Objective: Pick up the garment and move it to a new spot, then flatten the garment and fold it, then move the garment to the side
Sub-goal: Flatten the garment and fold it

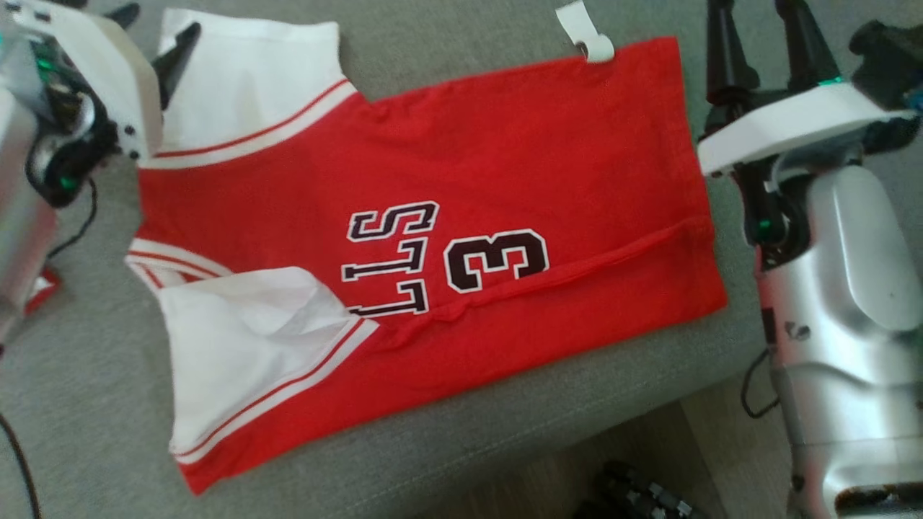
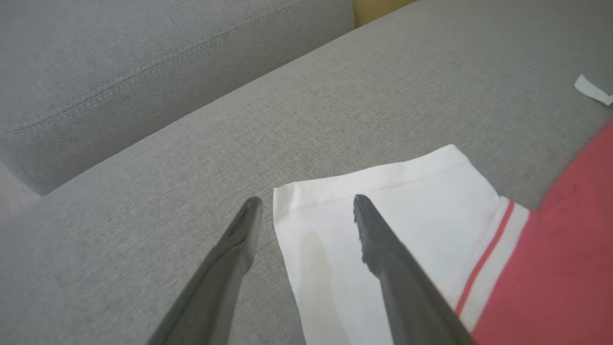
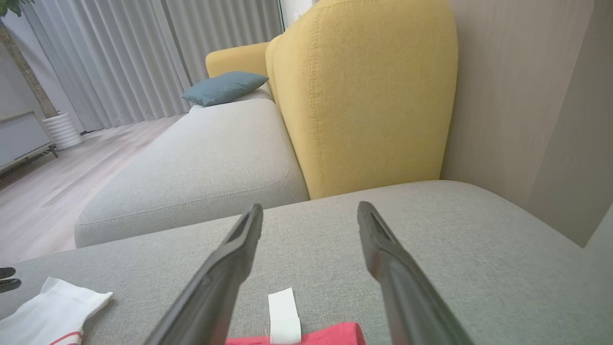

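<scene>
the red garment [image 1: 433, 238] lies spread flat on the grey sofa cushion [image 1: 86, 375]. its long axis runs left to right: the white sleeves are at the left end and the hem, with a white tag [image 1: 585, 32], is at the right end. a raised crease runs along its length near the near edge, so the near strip looks already folded over.

the far sleeve [image 1: 252, 79] reaches toward the left gripper [image 1: 155, 36]. in the left wrist view, that gripper [image 2: 306, 203] straddles the sleeve's outer corner, one finger over white cloth and the other over bare cushion. its jaws are wide apart and hold nothing.

the right gripper [image 1: 761, 29] is just off the hem's far corner, to the right of the tag. its jaws are also apart and empty, and in its wrist view the tag [image 3: 283, 309] lies low between the fingers.

so each arm is nearest to one far corner of the garment. a fold toward the near side would probably start from there, and the left arm looks closer to a grip.
</scene>
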Robot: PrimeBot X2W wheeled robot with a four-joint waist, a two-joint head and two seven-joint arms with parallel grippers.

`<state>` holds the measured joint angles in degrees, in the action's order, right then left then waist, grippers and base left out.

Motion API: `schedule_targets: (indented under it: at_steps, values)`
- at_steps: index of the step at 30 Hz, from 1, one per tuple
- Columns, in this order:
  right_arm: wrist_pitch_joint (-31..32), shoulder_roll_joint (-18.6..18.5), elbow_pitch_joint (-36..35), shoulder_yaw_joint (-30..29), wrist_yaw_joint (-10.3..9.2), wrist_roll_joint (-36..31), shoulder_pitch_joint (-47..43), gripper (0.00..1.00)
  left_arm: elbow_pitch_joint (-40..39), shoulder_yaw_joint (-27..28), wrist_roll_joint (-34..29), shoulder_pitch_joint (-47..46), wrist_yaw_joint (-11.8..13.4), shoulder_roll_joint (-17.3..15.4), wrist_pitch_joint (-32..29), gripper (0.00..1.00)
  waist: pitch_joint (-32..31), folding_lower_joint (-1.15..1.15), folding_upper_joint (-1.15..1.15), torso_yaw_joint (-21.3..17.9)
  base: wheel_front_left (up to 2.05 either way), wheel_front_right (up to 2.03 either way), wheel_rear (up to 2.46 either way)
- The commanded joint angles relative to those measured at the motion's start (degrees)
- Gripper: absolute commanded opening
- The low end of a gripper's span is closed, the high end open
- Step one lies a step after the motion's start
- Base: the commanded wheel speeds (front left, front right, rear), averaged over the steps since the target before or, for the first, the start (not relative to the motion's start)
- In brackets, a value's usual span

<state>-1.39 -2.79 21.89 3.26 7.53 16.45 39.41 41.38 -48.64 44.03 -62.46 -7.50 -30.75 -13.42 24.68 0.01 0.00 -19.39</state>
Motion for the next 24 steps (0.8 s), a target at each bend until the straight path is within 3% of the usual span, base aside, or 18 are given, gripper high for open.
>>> schedule_targets:
  at_steps: [1,11,19,24]
  values:
    - [-0.9,-0.1,-1.5,1.7,-0.04,0.6,1.9,1.00,-0.7,0.5,1.2,-3.7,0.0,-2.9,0.0,1.00,1.3,-0.01,0.00,-1.2,0.00,0.00,0.00]
    - [-2.2,-0.1,-0.2,2.4,-0.04,0.9,2.7,1.00,3.1,-7.6,4.8,-7.8,0.0,-5.1,1.5,1.00,2.6,-0.01,0.00,-2.3,0.00,0.00,0.00]
    - [-2.4,-0.1,-0.7,3.2,-0.04,1.6,2.9,1.00,8.0,-11.4,6.3,-11.4,0.0,-5.0,3.0,1.00,4.3,-0.01,0.00,-3.0,0.00,0.00,0.00]
    - [-2.6,-0.1,-1.4,3.7,-0.04,2.3,3.0,1.00,6.8,-14.4,9.5,-12.5,0.0,-5.2,1.8,1.00,5.5,-0.01,0.00,-3.3,0.00,0.00,0.00]
